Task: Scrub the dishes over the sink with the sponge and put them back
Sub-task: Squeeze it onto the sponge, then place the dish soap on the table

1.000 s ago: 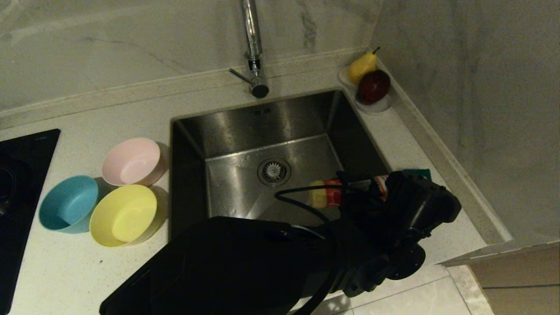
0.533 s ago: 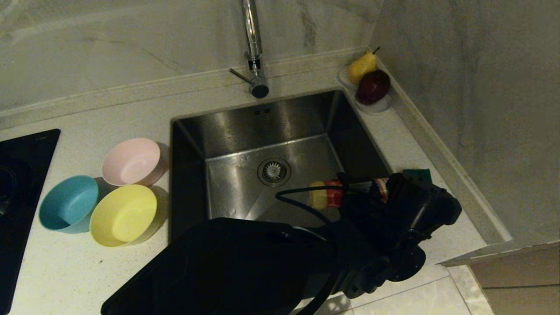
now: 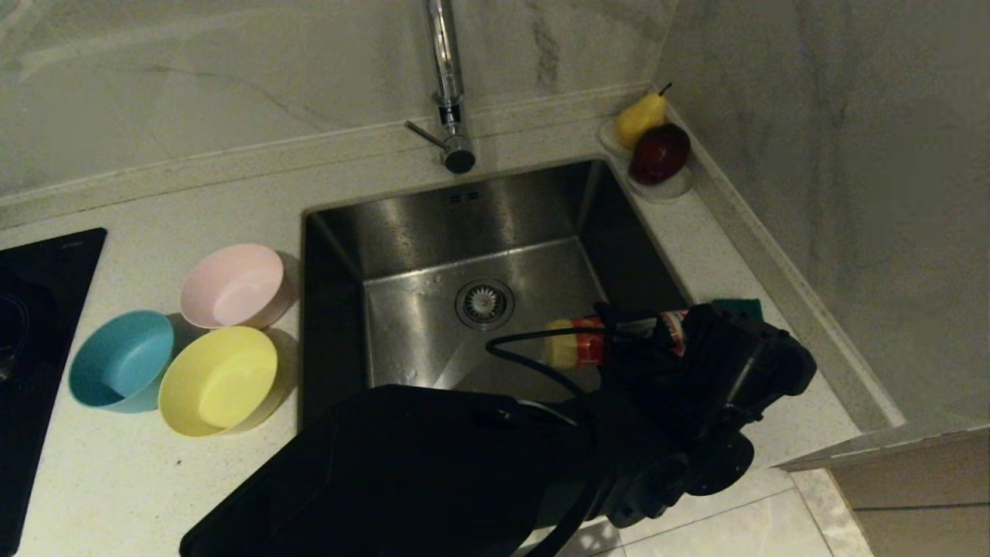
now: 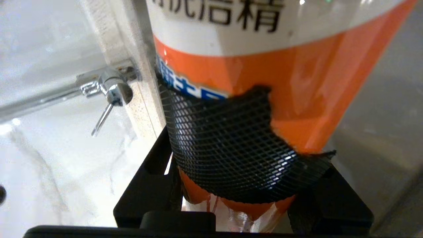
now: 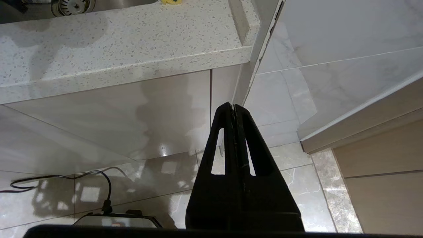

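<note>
Gripping an orange-and-white detergent bottle (image 4: 264,66) between its fingers, the left gripper (image 3: 650,340) holds it lying over the sink (image 3: 479,224) at lower right of centre. The sponge (image 3: 739,307) peeks out behind it. Pink bowl (image 3: 232,285), blue bowl (image 3: 120,360) and yellow bowl (image 3: 218,379) sit empty at left. The right gripper (image 5: 234,109), fingers pressed together, hangs below the counter (image 5: 115,49).

Dim, murky light in the head view, with the arm (image 3: 433,472) a near-black mass and soft shadows beside the bowls (image 3: 219,377). The left wrist view is brighter, glare washing the tap (image 4: 112,89) and the bottle (image 4: 264,66) slightly soft; in the right wrist view reflections gleam on floor tiles (image 5: 165,148).
</note>
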